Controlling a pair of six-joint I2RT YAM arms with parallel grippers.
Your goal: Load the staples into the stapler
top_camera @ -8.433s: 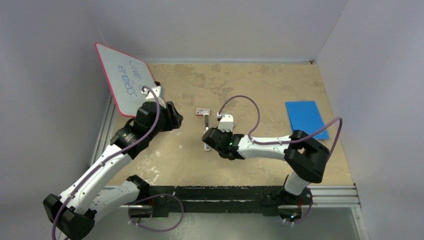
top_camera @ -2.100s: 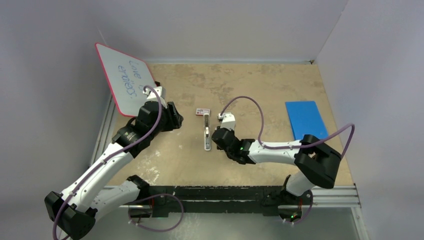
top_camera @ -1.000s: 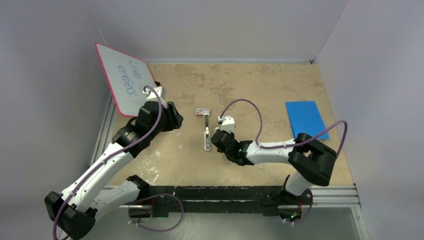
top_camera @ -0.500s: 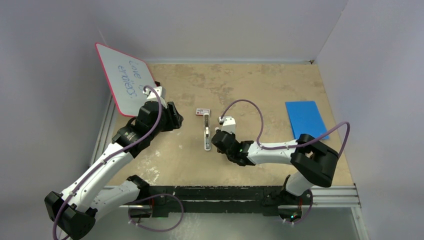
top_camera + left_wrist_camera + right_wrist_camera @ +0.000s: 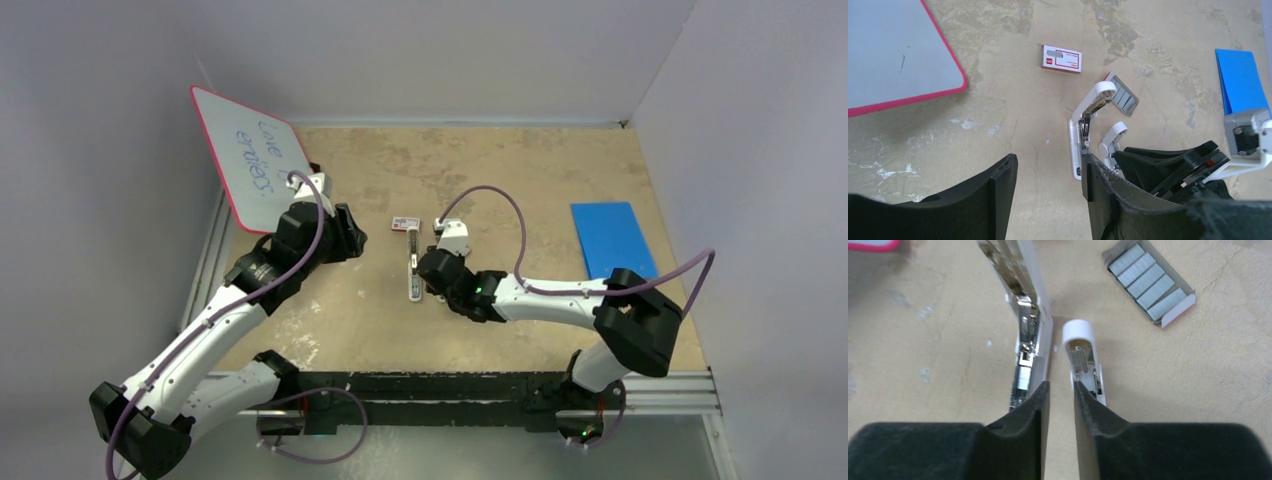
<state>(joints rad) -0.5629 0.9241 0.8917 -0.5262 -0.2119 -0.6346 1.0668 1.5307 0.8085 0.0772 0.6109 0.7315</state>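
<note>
The right tool [image 5: 1060, 387] is nearly closed: only a slim gap shows between its black fingers, and nothing is in it. It sits low over the near end of the white stapler [image 5: 1030, 315]. One fingertip overlaps the long bar with its bare metal channel. The other overlaps a shorter white round-ended piece [image 5: 1083, 357] just beside it.

The staples [image 5: 1148, 282] lie ungrasped beyond the stapler. They are grey ribbed strips packed side by side in a small open tray [image 5: 1180, 310] on the tan surface [image 5: 923, 365].

The left tool [image 5: 1045, 167] hangs released, its fingers wide apart and holding nothing. Farther out are a red-and-white box [image 5: 1062, 58], a whiteboard [image 5: 893, 50] and a blue sheet [image 5: 1243, 80].
</note>
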